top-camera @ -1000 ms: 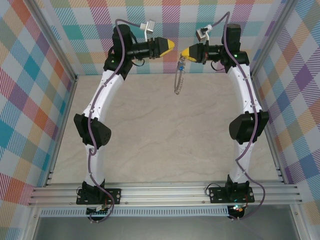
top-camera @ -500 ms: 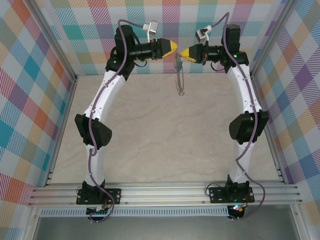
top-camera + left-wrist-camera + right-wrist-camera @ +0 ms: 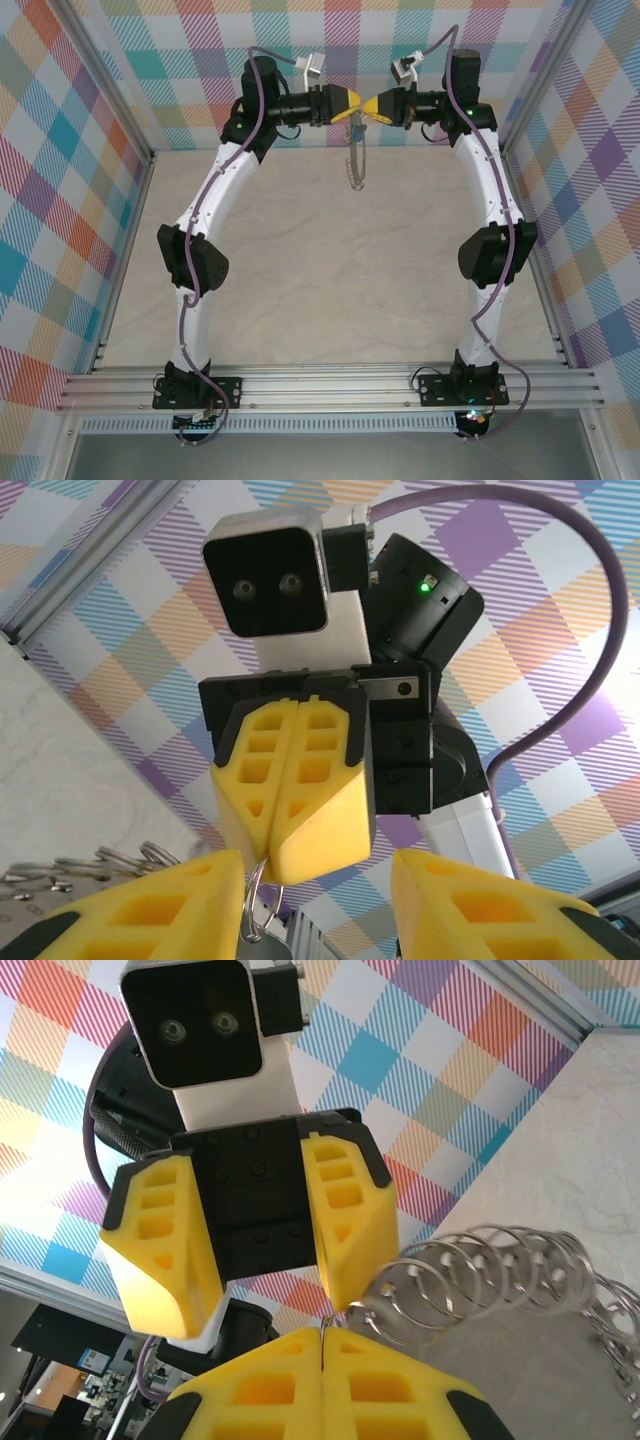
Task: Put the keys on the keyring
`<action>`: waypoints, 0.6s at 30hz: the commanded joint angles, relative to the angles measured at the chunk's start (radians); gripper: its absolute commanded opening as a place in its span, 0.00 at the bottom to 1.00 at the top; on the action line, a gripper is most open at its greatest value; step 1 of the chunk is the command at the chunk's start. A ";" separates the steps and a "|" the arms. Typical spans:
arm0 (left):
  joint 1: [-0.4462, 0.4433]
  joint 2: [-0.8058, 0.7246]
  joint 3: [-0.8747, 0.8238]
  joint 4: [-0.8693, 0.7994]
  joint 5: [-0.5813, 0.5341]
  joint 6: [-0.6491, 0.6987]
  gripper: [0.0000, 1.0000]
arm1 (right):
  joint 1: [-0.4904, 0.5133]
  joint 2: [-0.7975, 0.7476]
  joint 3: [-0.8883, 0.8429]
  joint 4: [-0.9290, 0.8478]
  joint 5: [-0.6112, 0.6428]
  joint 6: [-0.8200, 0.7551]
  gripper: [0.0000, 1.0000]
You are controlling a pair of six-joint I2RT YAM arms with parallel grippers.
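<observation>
Keyring (image 3: 480,1270): top loop pinched in right jaws, fully closed; rest dangles below them. Left jaws: half open, nothing gripped, straddling right tips. Key threaded? Can't tell. Task unfinished.

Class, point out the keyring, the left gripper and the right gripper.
keyring (image 3: 480,1278): right wrist view, on its linked rings.
left gripper (image 3: 318,900): left wrist view, midway between its open fingertips.
right gripper (image 3: 282,855): left wrist view, at its shut fingertips.

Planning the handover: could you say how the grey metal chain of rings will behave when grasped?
Probably floppy: the grey metal chain of linked rings dangles limp below the shut right end effector. Likely swings if nudged.
</observation>
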 commanded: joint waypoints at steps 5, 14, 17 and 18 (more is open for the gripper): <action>-0.023 0.006 -0.002 0.009 0.036 0.004 0.38 | 0.004 -0.010 -0.007 0.033 -0.009 0.005 0.00; -0.032 0.003 -0.002 0.022 0.043 0.002 0.14 | 0.004 -0.011 -0.013 0.034 -0.006 0.005 0.00; -0.034 0.003 -0.001 0.026 0.041 0.000 0.14 | 0.005 -0.012 -0.014 0.037 -0.008 0.006 0.00; -0.033 0.004 0.000 0.026 0.040 -0.002 0.14 | 0.005 -0.013 -0.014 0.039 -0.008 0.008 0.00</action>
